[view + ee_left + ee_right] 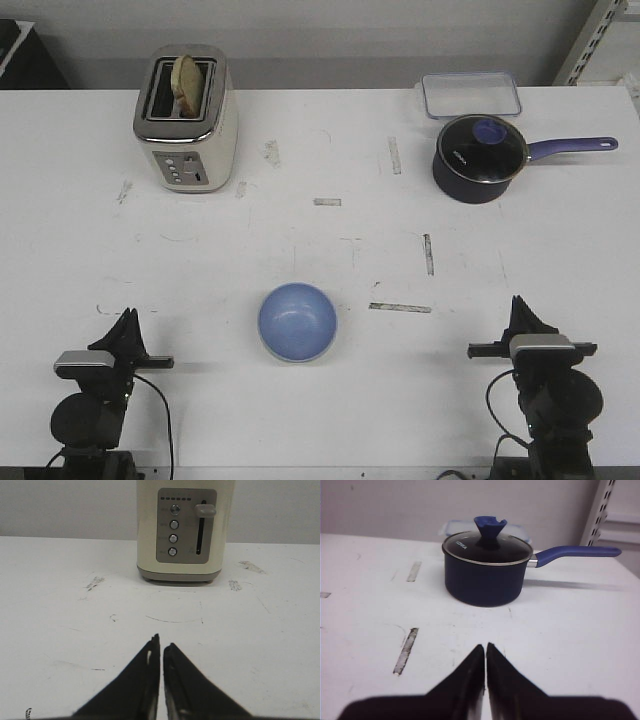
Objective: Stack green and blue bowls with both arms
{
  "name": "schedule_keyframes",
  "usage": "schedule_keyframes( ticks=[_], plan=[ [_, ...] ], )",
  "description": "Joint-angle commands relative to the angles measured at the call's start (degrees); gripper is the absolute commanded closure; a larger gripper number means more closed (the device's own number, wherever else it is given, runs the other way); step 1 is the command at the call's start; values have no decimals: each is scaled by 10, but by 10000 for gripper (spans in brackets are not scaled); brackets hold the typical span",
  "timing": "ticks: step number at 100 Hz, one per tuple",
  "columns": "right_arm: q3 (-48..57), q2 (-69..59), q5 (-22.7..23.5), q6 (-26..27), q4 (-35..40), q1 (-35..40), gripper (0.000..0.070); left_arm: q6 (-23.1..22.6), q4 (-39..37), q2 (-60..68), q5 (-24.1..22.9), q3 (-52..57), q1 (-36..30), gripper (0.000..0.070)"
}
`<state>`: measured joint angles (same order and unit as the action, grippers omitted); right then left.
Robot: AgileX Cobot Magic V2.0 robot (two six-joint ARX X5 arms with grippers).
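The periwinkle blue bowl [298, 320] stands upright on the white table [330, 260], near the front middle. A pale edge shows under its near rim; no separate mint green bowl is in view. My left gripper [128, 318] is shut and empty at the front left, well left of the bowl; in the left wrist view [161, 642] its tips nearly touch over bare table. My right gripper [522, 305] is shut and empty at the front right, well right of the bowl; the right wrist view [485, 647] shows its tips together. Neither wrist view shows a bowl.
A cream toaster [186, 118] with toast in one slot stands at the back left, also facing the left wrist camera [181, 530]. A dark navy lidded saucepan [480, 158] with a purple handle sits at the back right. Behind it is a clear lidded container [470, 95].
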<state>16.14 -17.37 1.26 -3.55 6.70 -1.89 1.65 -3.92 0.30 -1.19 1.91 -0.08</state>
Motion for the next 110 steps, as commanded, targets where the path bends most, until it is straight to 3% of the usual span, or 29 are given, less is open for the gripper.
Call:
schedule_keyframes(
  ticks=[1,26,31,110],
  plan=[
    [-35,33,-2,9,-33,0,700,4,-8,-1,1,-12,0,698],
    [-137,179,-2,21,-43,0,700,4,-8,-1,1,-12,0,698],
    [-155,173,-2,24,-74,0,700,4,-9,-1,1,-12,0,698],
    [-154,173,-2,23,-67,0,700,4,-5,0,1,-12,0,698]
  ],
)
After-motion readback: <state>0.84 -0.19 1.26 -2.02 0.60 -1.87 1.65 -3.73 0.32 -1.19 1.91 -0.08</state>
